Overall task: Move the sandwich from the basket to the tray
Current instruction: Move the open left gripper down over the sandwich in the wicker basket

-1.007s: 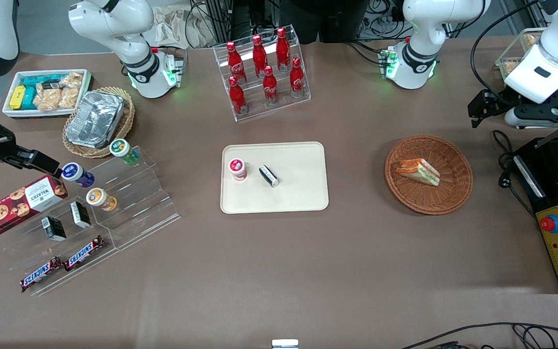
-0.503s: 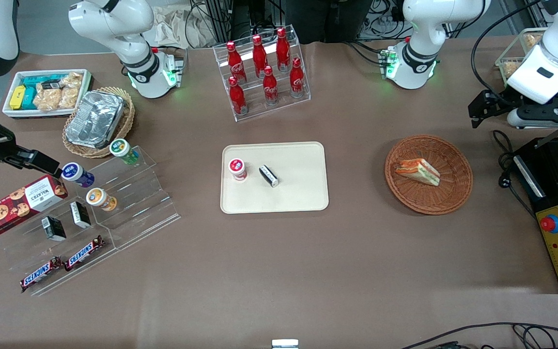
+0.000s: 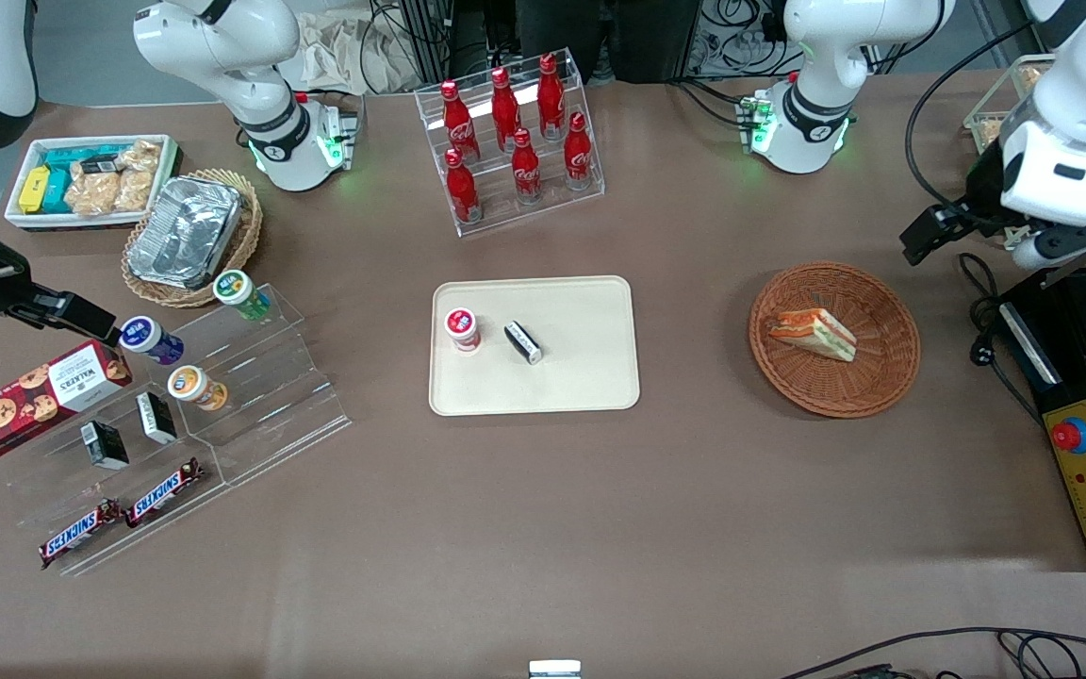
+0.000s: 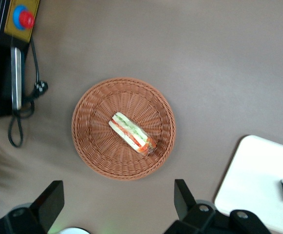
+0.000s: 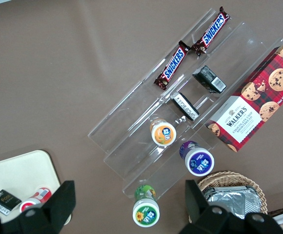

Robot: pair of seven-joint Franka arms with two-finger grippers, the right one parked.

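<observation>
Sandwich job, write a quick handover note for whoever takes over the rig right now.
Tool: open, empty, held high above the table at the working arm's end, looking down on the basket.
Sandwich: lies in the basket, untouched.
Tray: mid-table, already holding a red-lidded cup and a small black packet; bare space remains beside them.
Done: nothing yet.
Left: descend, grasp the sandwich, carry it to the tray, release.
</observation>
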